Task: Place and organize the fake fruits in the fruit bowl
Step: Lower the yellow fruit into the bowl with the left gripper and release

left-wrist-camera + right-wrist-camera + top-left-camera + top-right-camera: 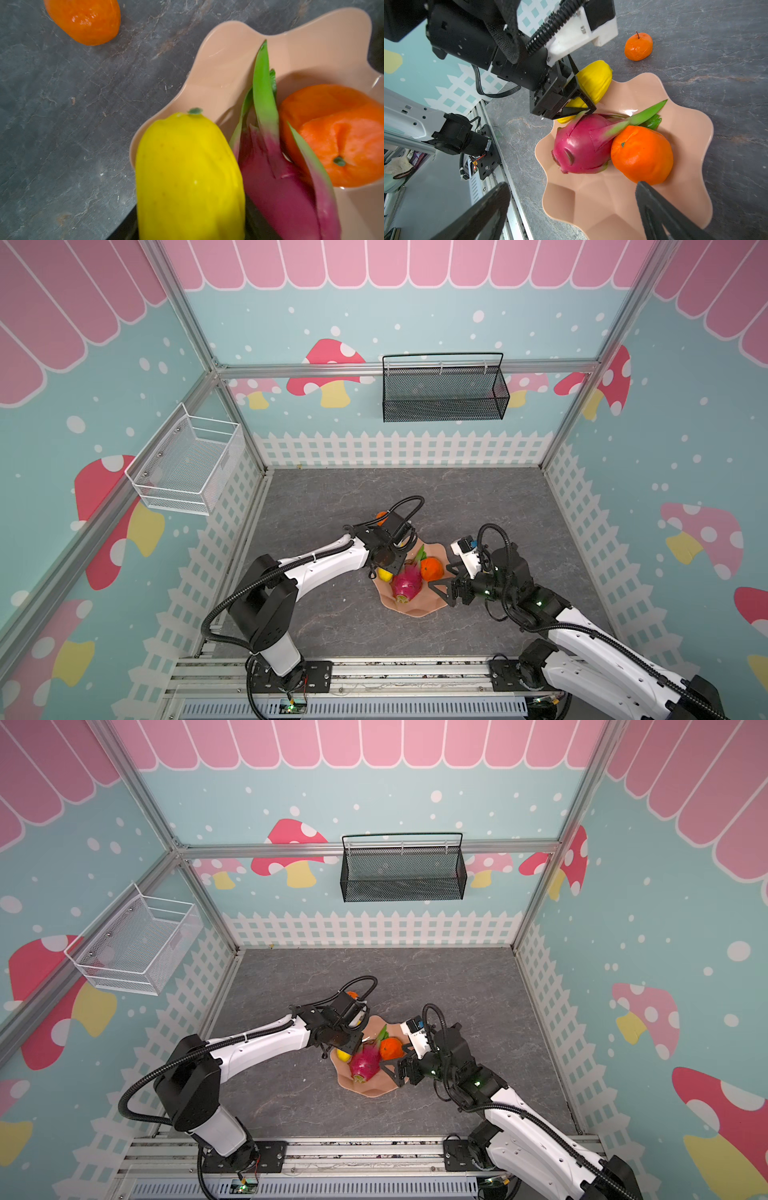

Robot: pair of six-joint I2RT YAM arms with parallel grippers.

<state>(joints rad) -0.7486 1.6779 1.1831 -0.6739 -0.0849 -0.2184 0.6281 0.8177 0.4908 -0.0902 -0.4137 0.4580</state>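
Yellow fruit (187, 176) clamped in left gripper (581, 91), overhanging fruit bowl (591, 203) rim, middle of counter (716, 62). Inside: dragon fruit (581, 145), orange (641, 153). Spread wide and empty: right gripper (571, 216). Risk: release on rim, fruit rolls onto counter.

Both top views looked down from high over the whole desk (478, 497); both wrist cameras closely shared the fruit bowl (591, 203).
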